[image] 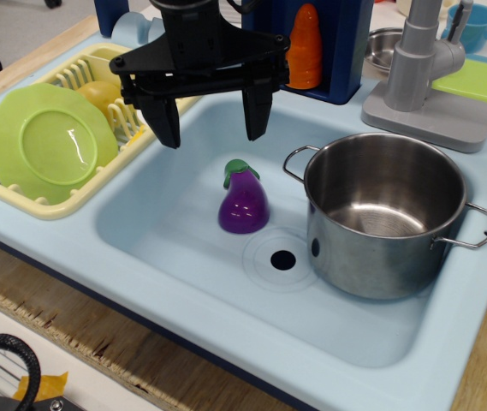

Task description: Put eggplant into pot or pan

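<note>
pale blue toy sink [183, 282] set in wooden counter [80, 330]; round drain [283, 259] in basin floor. yellow dish rack [97, 73] at left, green plate [50, 141] leaning in it, yellow item behind plate, partly hidden. grey faucet [427, 60] on base at back right. orange carrot [305, 47] upright against dark blue panel. small steel bowl [383, 47] behind, blue cup [474, 24] far right, green board [483, 81] beside faucet.

A pale blue plastic toy sink unit [226, 308] sits on a worn wooden tabletop [97, 334], with a grey toy faucet [423, 68] behind under even light.
</note>
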`<state>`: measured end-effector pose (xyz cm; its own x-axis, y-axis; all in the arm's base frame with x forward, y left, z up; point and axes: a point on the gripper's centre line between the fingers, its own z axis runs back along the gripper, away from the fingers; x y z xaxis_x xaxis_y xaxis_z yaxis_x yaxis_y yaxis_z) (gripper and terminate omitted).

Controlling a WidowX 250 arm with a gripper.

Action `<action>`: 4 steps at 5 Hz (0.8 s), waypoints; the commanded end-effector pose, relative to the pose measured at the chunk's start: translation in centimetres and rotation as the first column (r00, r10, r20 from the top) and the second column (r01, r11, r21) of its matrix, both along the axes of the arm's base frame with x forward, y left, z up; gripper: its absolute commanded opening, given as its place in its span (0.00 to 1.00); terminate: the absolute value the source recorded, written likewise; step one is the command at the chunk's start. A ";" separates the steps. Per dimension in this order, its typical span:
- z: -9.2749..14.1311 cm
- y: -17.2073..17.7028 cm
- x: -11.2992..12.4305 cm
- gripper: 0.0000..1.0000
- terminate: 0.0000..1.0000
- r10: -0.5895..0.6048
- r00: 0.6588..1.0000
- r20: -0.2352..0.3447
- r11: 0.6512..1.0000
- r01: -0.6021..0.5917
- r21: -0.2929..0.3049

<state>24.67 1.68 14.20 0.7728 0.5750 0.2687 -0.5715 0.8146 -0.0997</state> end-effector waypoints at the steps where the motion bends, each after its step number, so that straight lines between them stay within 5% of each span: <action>1: 0.0 0.0 0.0 1.00 0.00 0.000 1.000 0.000 1.000 0.000 0.000; 4: -3.1 -0.2 2.5 1.00 0.00 0.205 0.978 -0.050 0.979 -0.206 -0.014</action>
<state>26.86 0.91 9.37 0.6530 0.7381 0.1696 -0.7388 0.6701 -0.0715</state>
